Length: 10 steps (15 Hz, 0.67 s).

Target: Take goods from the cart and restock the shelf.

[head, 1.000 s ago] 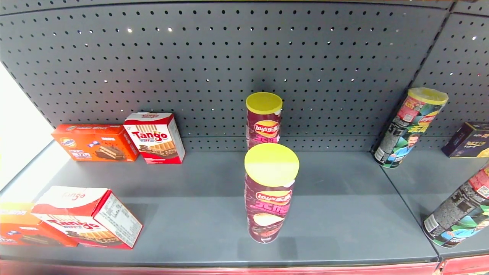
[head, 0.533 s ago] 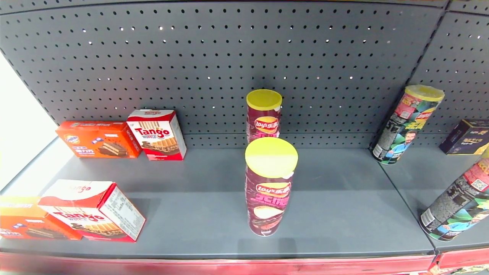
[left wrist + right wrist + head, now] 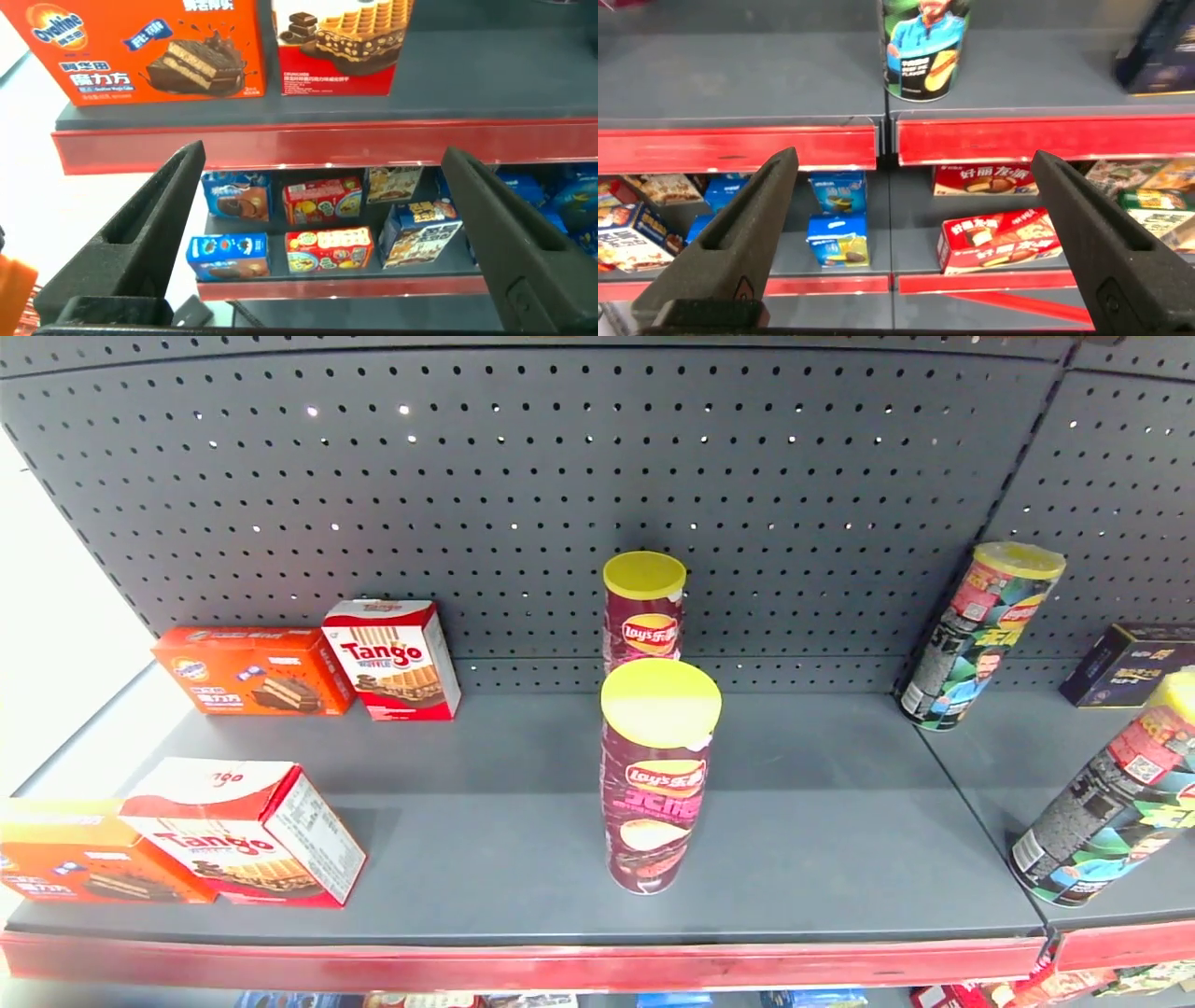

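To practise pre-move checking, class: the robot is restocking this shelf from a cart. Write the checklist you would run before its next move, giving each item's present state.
1. Left tool open, holding nothing: ok.
2. Right tool open, holding nothing: ok.
3. Front chip can upright on the shelf: ok.
4. Rear chip can upright by the back panel: ok.
5. Bare shelf space on both sides of the front chip can for new goods: ok.
6. Cart within reach: cannot tell.
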### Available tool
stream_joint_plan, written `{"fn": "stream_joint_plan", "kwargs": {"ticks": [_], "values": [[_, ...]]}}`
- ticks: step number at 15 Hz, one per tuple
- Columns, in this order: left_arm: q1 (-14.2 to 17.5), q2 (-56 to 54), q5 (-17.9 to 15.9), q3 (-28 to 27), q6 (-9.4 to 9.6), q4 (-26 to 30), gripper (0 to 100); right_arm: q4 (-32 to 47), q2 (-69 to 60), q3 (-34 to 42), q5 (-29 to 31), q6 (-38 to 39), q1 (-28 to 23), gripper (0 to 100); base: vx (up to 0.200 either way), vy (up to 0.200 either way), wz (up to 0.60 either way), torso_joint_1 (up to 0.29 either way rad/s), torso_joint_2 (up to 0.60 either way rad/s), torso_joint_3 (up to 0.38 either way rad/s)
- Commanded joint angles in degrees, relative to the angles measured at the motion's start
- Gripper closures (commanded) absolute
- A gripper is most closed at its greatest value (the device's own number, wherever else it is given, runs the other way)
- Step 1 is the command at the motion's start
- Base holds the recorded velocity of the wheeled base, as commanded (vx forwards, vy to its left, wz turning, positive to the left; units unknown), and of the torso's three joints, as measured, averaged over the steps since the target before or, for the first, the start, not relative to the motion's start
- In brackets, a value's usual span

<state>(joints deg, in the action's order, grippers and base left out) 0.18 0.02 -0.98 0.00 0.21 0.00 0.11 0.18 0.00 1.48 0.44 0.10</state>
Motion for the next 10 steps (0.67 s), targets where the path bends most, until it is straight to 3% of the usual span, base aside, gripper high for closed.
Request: {"fn": "stream_joint_plan", "kwargs": {"ticks": [1, 10], "values": [[-0.01, -0.02, 0.10, 0.00, -0.03, 0.00, 0, 0.07, 0.08, 0.00, 0.02, 0.00, -0.01, 0, 0.000, 0.000, 0.00, 0.000, 0.00, 0.000], [-0.01, -0.02, 0.10, 0.00, -0.03, -0.09, 0, 0.07, 0.08, 0.00, 0.02, 0.09, -0.01, 0, 0.000, 0.000, 0.00, 0.000, 0.00, 0.000]]}}
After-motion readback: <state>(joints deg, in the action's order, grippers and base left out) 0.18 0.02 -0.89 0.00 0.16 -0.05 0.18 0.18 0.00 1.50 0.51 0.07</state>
